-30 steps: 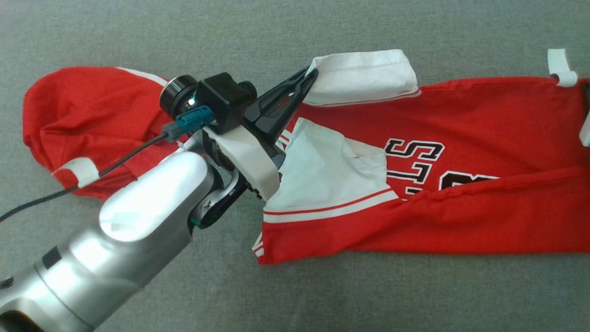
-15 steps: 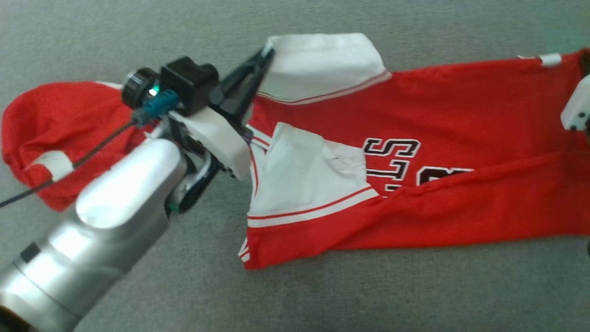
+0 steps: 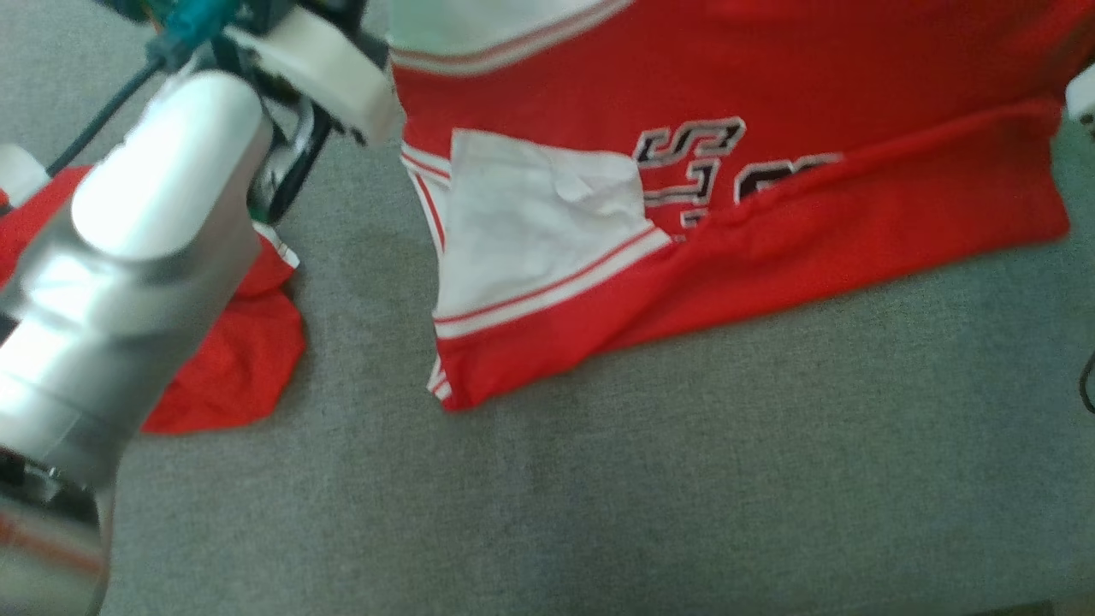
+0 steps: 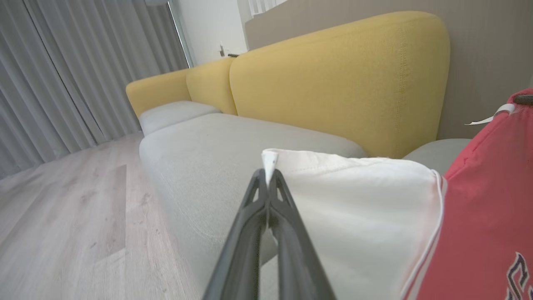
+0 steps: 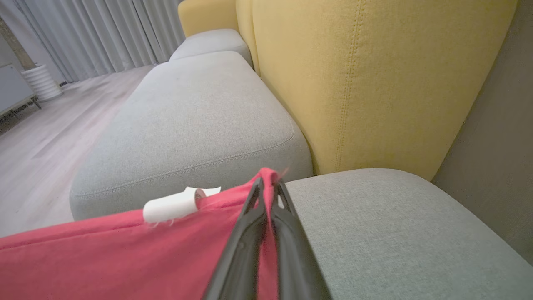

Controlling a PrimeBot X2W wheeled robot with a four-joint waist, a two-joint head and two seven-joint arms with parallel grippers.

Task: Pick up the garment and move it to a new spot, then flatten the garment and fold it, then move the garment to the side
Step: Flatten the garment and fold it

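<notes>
The garment (image 3: 770,231) is a red jersey with white sleeves and black lettering, its lower edge resting on the grey cushion. Another red garment lies beside my pale left forearm (image 3: 145,239). In the left wrist view my left gripper (image 4: 269,173) is shut on the corner of a white sleeve (image 4: 354,200), held above the seat. In the right wrist view my right gripper (image 5: 268,183) is shut on the red hem (image 5: 125,250), near a small white loop (image 5: 170,207). A white part of the right wrist (image 3: 1082,94) shows at the head view's right edge.
The grey sofa seat (image 3: 684,479) stretches toward me below the jersey. Yellow backrests (image 4: 341,79) rise behind the seat. Beyond the sofa's far end are a wooden floor (image 4: 62,208), grey curtains (image 4: 62,62) and a white ribbed pot (image 5: 41,81).
The head camera has shifted. My left gripper, still holding the white sleeve, is now past the picture's top edge, and so is the jersey's upper edge.
</notes>
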